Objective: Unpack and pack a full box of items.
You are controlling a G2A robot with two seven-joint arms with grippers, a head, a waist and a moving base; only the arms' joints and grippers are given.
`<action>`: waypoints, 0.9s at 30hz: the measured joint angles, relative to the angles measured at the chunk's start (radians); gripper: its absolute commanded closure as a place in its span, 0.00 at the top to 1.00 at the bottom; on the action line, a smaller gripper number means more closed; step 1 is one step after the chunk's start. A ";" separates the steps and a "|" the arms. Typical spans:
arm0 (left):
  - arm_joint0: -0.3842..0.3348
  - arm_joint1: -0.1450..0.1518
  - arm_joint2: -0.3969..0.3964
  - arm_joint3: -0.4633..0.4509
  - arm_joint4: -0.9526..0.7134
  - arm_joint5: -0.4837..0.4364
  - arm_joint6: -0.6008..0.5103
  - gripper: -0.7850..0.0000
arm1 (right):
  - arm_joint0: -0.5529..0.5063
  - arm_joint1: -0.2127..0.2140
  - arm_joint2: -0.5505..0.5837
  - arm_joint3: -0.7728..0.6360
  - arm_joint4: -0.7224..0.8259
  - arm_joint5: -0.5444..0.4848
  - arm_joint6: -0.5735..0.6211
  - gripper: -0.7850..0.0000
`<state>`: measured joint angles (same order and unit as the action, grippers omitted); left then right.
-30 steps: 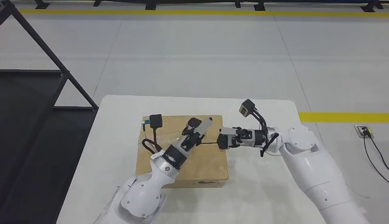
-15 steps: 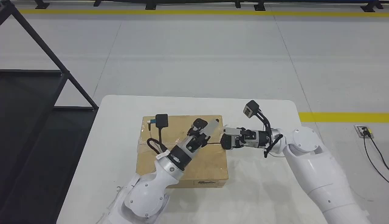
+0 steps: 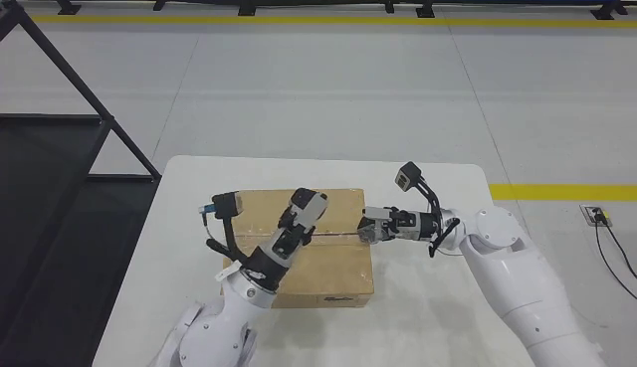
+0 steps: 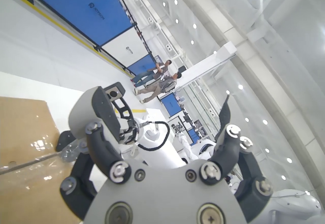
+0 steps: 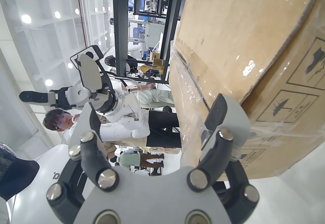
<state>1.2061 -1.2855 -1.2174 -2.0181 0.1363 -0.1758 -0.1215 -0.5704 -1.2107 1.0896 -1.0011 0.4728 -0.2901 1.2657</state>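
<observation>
Brown cardboard box, shut and stuck down with clear tape, sits near the middle of the white table. Left gripper hangs over the box top with its fingers wide apart and holds nothing. Right gripper is at the box's right edge. It is wide open too, and one finger touches the tape.

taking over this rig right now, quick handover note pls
Left gripper: open, empty, above the top of the box, pointing away from it.
Right gripper: open, empty, at the box's edge on the robot's right, one finger at the end of the taped seam.
The box sits on the table, flaps shut.
Done: nothing unpacked yet.
Left: break the tape, open the flaps, take items out, repack.
</observation>
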 measured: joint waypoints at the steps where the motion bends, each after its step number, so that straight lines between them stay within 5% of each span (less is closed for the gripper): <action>1: 0.030 0.004 -0.028 -0.017 0.007 -0.007 0.006 1.00 | 0.001 0.000 0.000 0.001 0.000 0.000 0.001 1.00; 6: 0.175 0.022 -0.217 -0.059 0.021 -0.045 0.012 1.00 | 0.004 0.001 0.000 0.006 0.000 -0.002 0.006 1.00; 14: 0.167 0.021 -0.192 -0.054 0.015 -0.036 0.009 1.00 | 0.008 0.004 0.004 0.012 -0.002 0.000 0.012 1.00; 22: 0.080 0.017 -0.209 0.037 -0.098 0.179 -0.049 1.00 | 0.010 0.006 0.004 0.009 -0.006 0.007 0.012 1.00; 27: 0.037 0.026 -0.265 0.082 -0.164 0.316 -0.193 1.00 | 0.005 0.008 0.006 0.005 -0.008 0.008 0.012 1.00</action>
<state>1.2436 -1.2592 -1.4824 -1.9362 -0.0282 0.1405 -0.3142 -0.5651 -1.2022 1.0961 -0.9958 0.4650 -0.2817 1.2777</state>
